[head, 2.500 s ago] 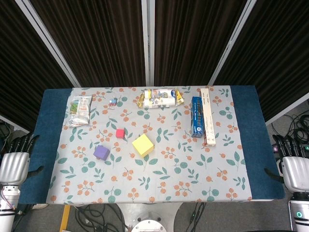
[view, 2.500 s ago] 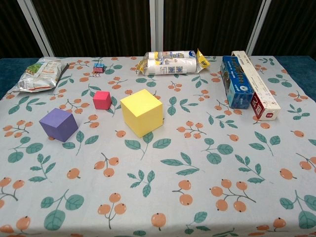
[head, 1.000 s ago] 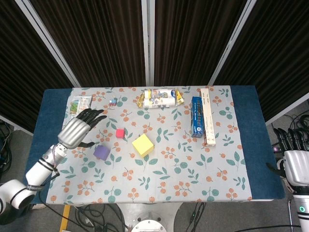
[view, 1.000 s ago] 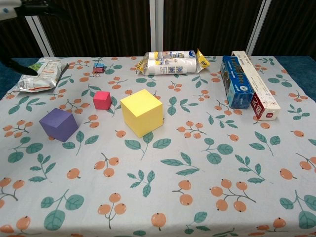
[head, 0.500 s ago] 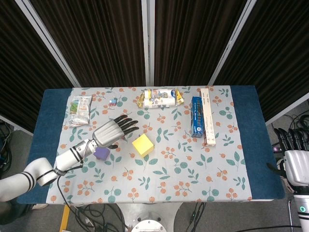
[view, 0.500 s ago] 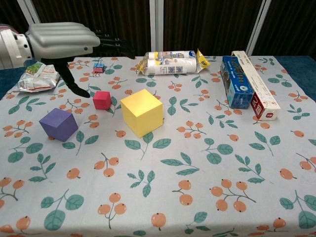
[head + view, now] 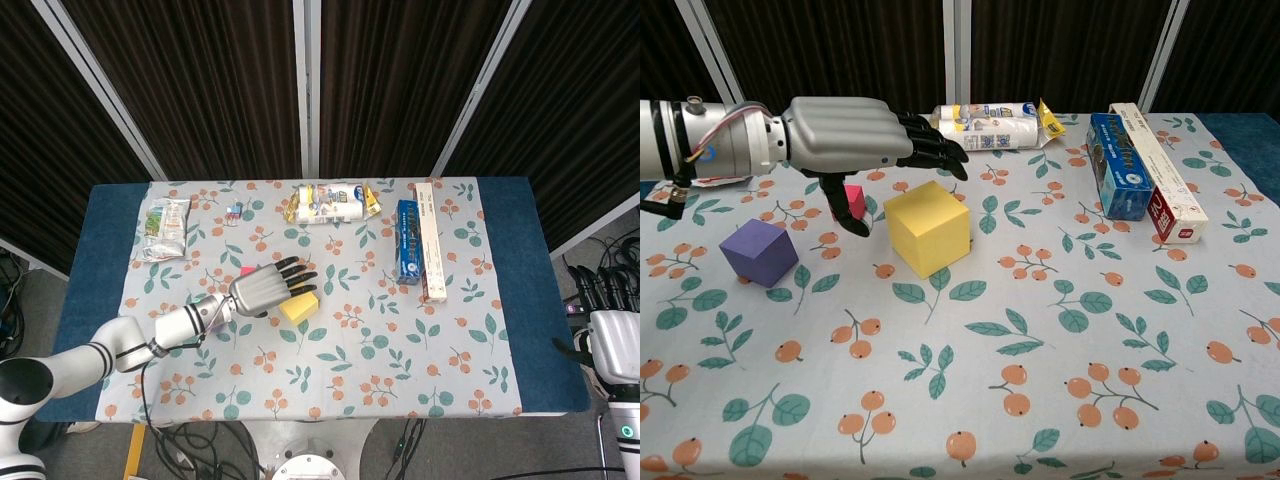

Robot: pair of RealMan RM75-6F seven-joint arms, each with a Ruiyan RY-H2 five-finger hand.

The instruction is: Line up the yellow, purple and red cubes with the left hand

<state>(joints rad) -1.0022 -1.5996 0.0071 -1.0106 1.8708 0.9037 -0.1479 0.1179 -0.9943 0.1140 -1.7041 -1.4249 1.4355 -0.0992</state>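
Observation:
The yellow cube [image 7: 927, 227] stands near the table's middle, with the small red cube [image 7: 853, 199] to its left and the purple cube [image 7: 760, 252] further left and nearer to me. My left hand [image 7: 855, 135] hovers flat above the red cube, its fingers [image 7: 935, 148] stretched out over the yellow cube's far edge and its thumb hanging down in front of the red cube. It holds nothing. In the head view the left hand [image 7: 265, 288] covers most of the red cube and part of the yellow cube [image 7: 301, 307]. My right hand [image 7: 612, 345] hangs open off the table's right edge.
A snack bag [image 7: 165, 225] lies at the far left. A wrapped roll pack [image 7: 990, 127] lies at the back middle. A blue box [image 7: 1116, 165] and a long white box [image 7: 1158, 172] lie side by side at the right.
My left hand has swept in from the table's left side to the right, and now hovers over the red and yellow cubes. The cubes have not moved.

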